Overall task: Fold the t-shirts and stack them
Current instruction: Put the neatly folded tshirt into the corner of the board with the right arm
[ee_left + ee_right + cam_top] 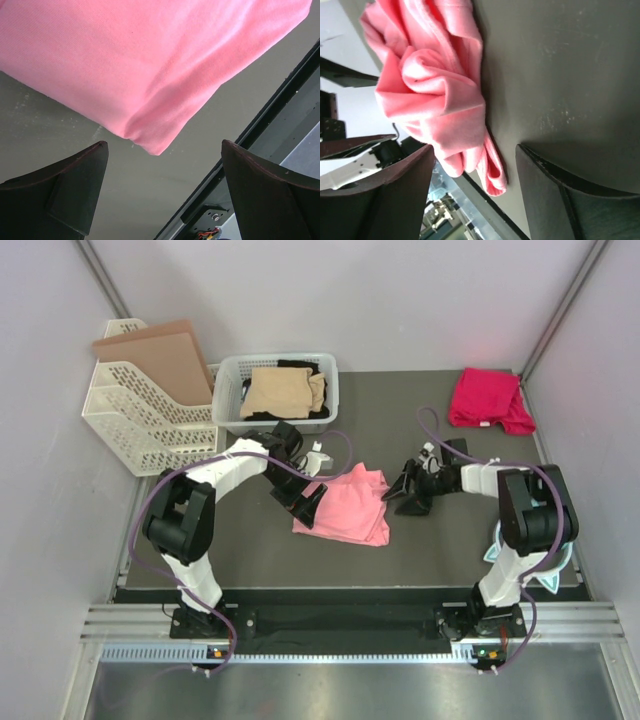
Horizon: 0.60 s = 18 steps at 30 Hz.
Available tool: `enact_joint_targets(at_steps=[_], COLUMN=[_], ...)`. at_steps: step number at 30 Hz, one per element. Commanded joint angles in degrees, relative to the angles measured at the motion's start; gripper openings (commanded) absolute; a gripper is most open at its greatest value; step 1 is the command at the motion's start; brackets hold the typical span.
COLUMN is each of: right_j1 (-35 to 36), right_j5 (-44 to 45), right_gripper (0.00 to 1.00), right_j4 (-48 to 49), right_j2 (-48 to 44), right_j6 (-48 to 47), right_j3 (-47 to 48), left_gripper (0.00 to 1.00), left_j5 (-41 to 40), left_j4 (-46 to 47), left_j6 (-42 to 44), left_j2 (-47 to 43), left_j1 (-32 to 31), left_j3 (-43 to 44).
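Note:
A folded light salmon pink t-shirt (347,506) lies on the dark mat in the middle. It fills the top of the left wrist view (145,60) and shows bunched in the right wrist view (437,95). My left gripper (305,504) is open and empty at the shirt's left edge. My right gripper (400,490) is open and empty just right of the shirt. A deep magenta-red t-shirt (487,398) lies folded at the far right corner. Tan (283,392) and black (300,367) shirts lie in the white basket (232,400).
A white slotted rack (150,415) with a brown board (160,355) stands at the far left. A teal headband (495,545) lies by the right arm's base. The mat's front edge and a metal rail (350,625) run along the near side.

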Motion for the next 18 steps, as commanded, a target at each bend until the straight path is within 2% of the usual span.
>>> enact_joint_targets(at_steps=[1, 3, 10, 18], right_j1=[-0.89, -0.98, -0.98, 1.13], right_j5=[-0.98, -4.23, -6.54, -1.17], right_gripper=[0.70, 0.72, 0.77, 0.79], right_j4=[6.88, 11.18, 19.55, 14.20], right_j2=[0.11, 0.63, 2.65, 4.76], right_j6=[0.84, 2.51, 4.89, -0.47], right_j3=[-4.75, -5.64, -8.28, -2.14], left_gripper=[0.99, 0.99, 0.99, 0.99], left_j5=[0.51, 0.43, -0.01, 0.43], left_j4=[-1.23, -1.23, -1.58, -1.76], left_j6=[0.73, 0.55, 0.81, 0.46], left_j2=[-2.77, -2.59, -2.76, -2.15], left_j1=[0.22, 0.14, 0.14, 0.14], left_j3=[1.12, 1.30, 1.39, 1.91])
